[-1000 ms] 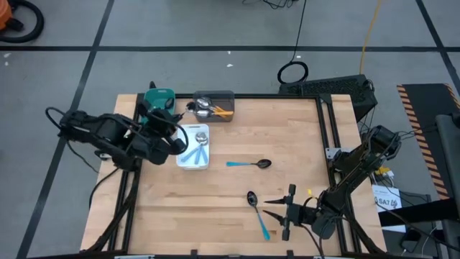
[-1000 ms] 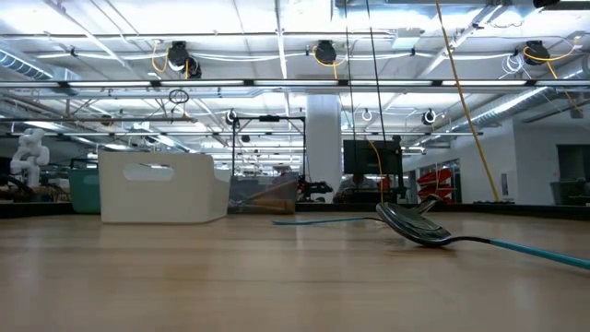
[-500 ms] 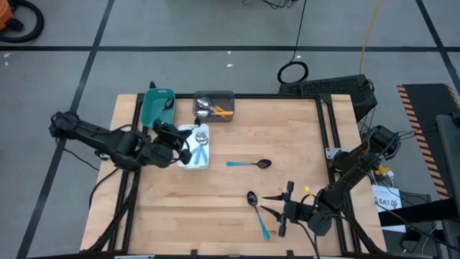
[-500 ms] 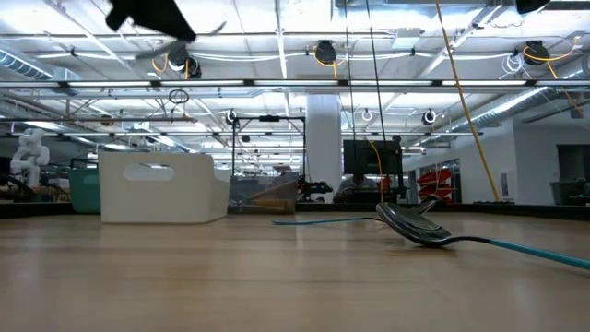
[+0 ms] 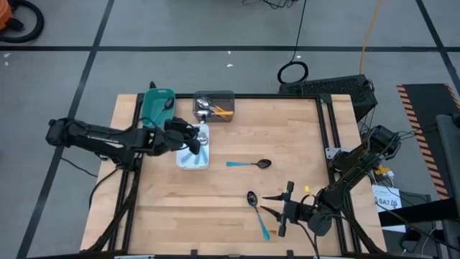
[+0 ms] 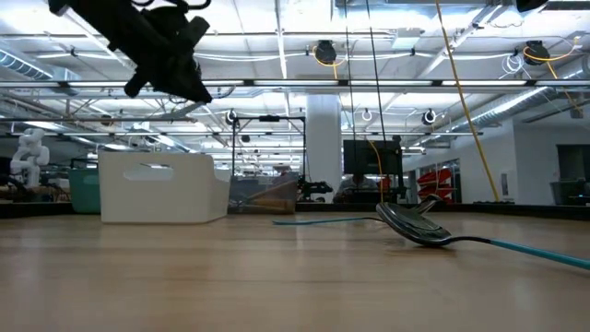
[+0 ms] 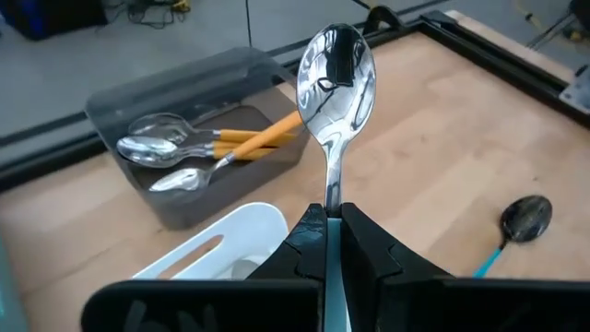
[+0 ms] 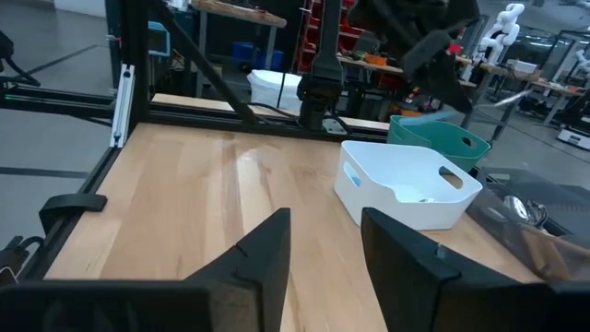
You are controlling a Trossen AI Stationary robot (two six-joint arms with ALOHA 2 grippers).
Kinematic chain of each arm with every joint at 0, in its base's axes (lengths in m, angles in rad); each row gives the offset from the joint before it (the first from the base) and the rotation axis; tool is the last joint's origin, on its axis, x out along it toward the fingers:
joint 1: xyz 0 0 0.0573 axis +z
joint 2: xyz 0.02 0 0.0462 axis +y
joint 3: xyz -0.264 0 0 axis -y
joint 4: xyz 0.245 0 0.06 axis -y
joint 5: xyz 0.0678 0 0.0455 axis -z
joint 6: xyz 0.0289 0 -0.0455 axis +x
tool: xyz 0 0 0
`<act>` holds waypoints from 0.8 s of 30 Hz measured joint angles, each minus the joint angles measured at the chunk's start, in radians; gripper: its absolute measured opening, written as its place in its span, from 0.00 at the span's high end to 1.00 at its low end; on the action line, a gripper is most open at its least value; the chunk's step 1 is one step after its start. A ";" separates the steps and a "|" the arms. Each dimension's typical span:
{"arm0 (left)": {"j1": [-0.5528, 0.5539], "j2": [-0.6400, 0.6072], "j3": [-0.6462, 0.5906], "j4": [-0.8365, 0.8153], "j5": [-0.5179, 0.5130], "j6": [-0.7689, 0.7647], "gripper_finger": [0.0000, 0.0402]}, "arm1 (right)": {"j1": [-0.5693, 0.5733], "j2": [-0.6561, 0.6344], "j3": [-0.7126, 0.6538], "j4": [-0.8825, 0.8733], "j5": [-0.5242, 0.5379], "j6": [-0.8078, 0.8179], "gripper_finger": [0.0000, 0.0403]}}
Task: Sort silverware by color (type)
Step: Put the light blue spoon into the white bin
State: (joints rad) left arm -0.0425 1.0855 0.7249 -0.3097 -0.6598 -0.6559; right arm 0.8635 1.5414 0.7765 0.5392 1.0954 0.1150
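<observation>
1. Three trays sit at the far left of the wooden table: a teal tray, a grey tray and a white tray.
2. The left gripper hovers over the white tray, its fingers clamped tight on the handle of a silver-bowled spoon.
3. The right gripper waits near the table's front edge, fingers partly apart and holding nothing.
4. Orange-handled spoons lie in the grey tray.
5. Two black-bowled, blue-handled spoons lie on the bare wood: one mid-table, the other just beside the right gripper.
</observation>
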 joint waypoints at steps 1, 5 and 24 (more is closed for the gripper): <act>0.012 0.000 -0.013 0.021 0.009 -0.004 0.98 | 0.000 0.000 0.000 -0.001 0.000 0.000 0.68; 0.042 0.000 -0.050 0.035 0.024 -0.054 0.98 | 0.000 0.000 0.000 -0.002 0.000 0.002 0.68; 0.048 0.145 -0.149 0.109 0.007 -0.186 0.96 | 0.000 0.000 0.000 -0.029 0.000 0.030 0.68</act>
State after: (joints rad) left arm 0.0051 1.2310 0.5755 -0.2008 -0.6526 -0.8417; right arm 0.8635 1.5417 0.7765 0.5105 1.0950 0.1448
